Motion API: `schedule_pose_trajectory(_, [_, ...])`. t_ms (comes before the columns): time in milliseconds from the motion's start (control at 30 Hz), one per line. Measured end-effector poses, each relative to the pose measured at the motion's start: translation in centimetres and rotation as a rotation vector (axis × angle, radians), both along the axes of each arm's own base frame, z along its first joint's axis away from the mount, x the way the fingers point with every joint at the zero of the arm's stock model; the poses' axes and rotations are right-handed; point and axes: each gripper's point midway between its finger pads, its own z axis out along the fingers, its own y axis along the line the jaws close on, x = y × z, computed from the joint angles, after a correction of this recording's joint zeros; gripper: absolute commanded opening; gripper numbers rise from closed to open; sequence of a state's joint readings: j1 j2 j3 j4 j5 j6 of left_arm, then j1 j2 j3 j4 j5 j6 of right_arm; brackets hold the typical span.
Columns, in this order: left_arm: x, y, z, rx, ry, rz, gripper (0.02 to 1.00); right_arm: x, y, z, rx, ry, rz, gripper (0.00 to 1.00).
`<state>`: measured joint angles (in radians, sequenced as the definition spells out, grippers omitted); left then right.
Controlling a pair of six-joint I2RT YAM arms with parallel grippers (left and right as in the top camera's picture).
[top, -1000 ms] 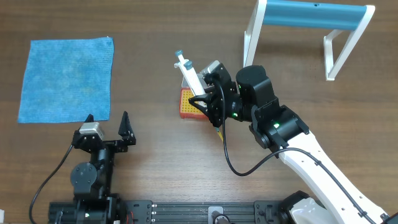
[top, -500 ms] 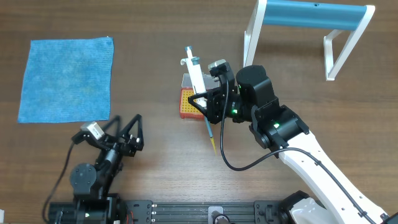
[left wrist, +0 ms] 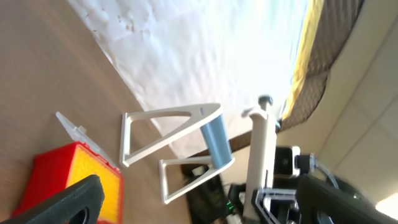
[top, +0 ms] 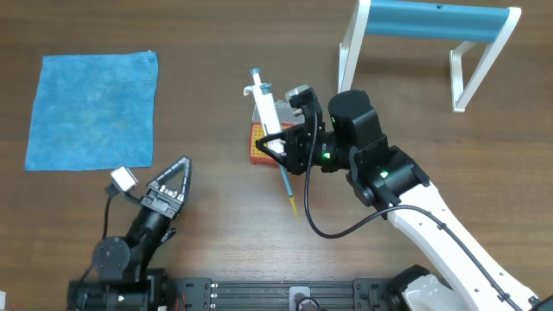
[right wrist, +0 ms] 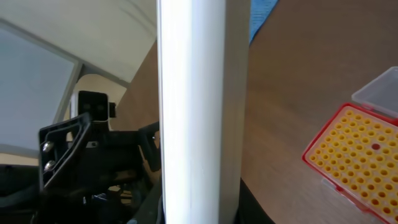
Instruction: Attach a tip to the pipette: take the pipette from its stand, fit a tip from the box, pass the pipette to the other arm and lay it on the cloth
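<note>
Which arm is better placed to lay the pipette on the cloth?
Left, probably. The cloth lies on its side, and the left gripper is open, facing the pipette clamped in the right gripper.

A lab-style bench set up for robot trials.
A wood-grain table (top: 216, 233) with lab gear: a pipette (top: 264, 104), a red box of yellow tips (right wrist: 357, 155), a white-and-blue stand (top: 432, 19) far right, a blue cloth (top: 93, 110) far left; the left arm (top: 130, 246) and right arm (top: 406, 190) are mounted at the near edge.
</note>
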<state>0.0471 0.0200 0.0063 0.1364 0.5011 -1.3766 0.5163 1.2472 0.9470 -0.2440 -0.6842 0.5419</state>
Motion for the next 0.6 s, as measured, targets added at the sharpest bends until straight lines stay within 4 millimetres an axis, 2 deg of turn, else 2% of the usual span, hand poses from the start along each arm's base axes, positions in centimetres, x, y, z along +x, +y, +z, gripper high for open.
schedule_pose_trajectory(67, [0.3,0.2,0.4,-0.033,0.001,0.008,0.996,0.1,0.2,0.4,0.015,-0.017,0.008,0.080])
schedule_pose_trajectory(200, [0.8,0.5,2.9,-0.066,-0.082,0.018,0.998,0.3,0.5,1.5,0.047,-0.061,0.019,0.082])
schedule_pose_trajectory(233, [0.9,0.5,2.9,-0.074,-0.081,0.016,0.998,0.4,0.6,1.7,0.053,-0.070,0.020,0.084])
schedule_pose_trajectory(333, [2.7,0.6,3.1,-0.081,-0.026,0.017,0.996,0.5,0.7,1.9,0.059,-0.079,0.022,0.080])
schedule_pose_trajectory(367, [3.9,0.5,3.6,-0.073,0.004,0.008,0.996,0.5,0.7,1.8,0.057,-0.076,0.023,0.080])
schedule_pose_trajectory(433, [5.9,-0.1,5.4,-0.043,0.009,-0.034,0.996,0.5,0.7,1.8,0.057,-0.075,0.023,0.080])
schedule_pose_trajectory(500, [8.0,-1.3,8.4,-0.004,-0.042,-0.121,0.996,0.5,0.7,1.9,0.059,-0.075,0.021,0.080])
schedule_pose_trajectory(600, [9.5,-3.6,13.4,0.075,-0.220,-0.297,0.998,0.6,0.7,2.2,0.073,-0.073,0.015,0.080])
